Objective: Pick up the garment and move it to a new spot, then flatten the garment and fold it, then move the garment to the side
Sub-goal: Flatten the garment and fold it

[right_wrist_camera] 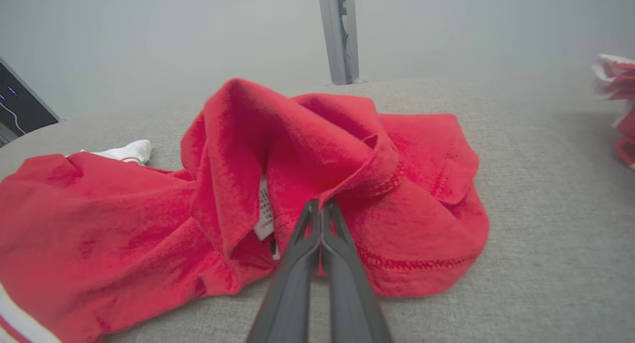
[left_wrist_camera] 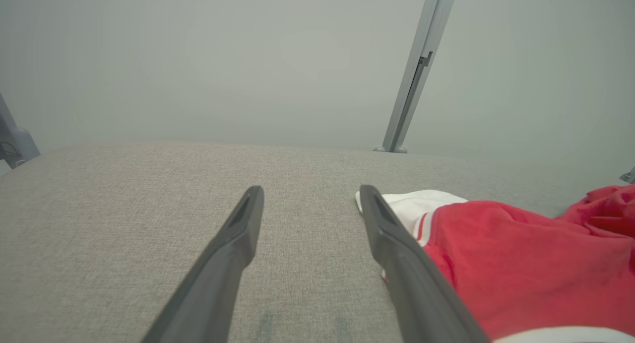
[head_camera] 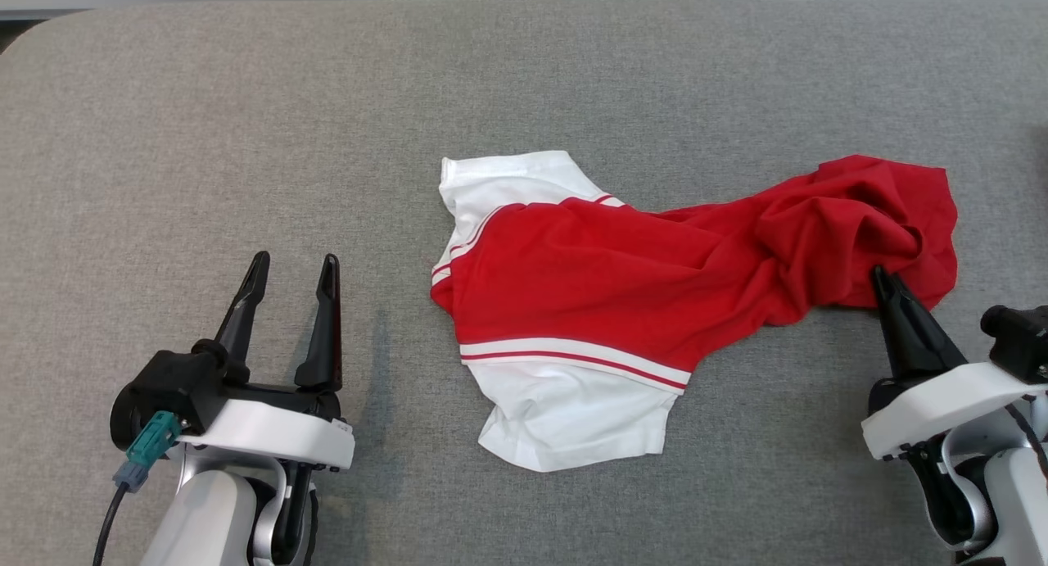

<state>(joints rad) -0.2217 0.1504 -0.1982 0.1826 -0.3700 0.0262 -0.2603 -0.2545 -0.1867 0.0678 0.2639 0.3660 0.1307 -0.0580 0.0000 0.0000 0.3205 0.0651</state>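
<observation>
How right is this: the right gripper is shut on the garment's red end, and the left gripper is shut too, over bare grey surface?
The left gripper is open, fingers apart, as the left wrist view shows. The rest holds: the right gripper is shut on the red end of the garment.

garment (head_camera: pixel 622 279): 1 | left tool (head_camera: pixel 295 260), right tool (head_camera: pixel 878 271): 2 | table (head_camera: pixel 246 99): 1 | other red-white cloth (right_wrist_camera: pixel 620 100): 1

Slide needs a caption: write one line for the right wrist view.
Right gripper, jaws shut, pinches the crumpled red end of the garment on a grey fabric surface.
</observation>
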